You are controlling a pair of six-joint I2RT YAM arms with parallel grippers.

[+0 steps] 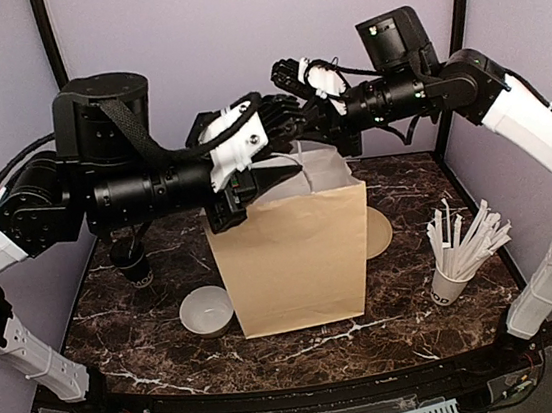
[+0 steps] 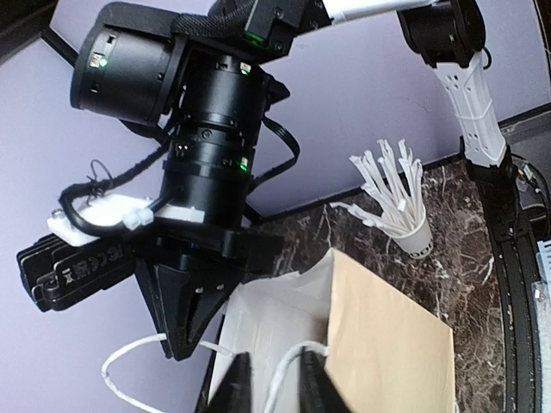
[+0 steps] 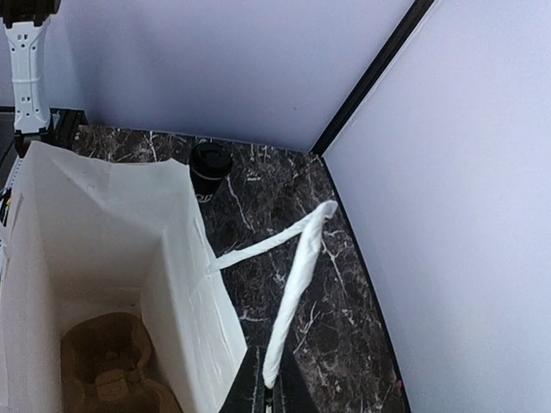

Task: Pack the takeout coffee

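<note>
While the right gripper [image 3: 267, 379] pinches one bag [image 1: 292, 255] handle [image 3: 297, 267] tight, the left gripper [image 2: 275, 372] has its fingers slightly apart around the other; whether they grip it is unclear. The lidded coffee [image 3: 208, 172] stands left of the bag.

Top camera looks down from behind; both wrist cameras sit close, sharing the paper bag [image 1: 293, 260].

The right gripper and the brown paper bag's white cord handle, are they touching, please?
Touching. The right wrist view shows the white cord handle running down into the right gripper, pinched between its fingers.
</note>
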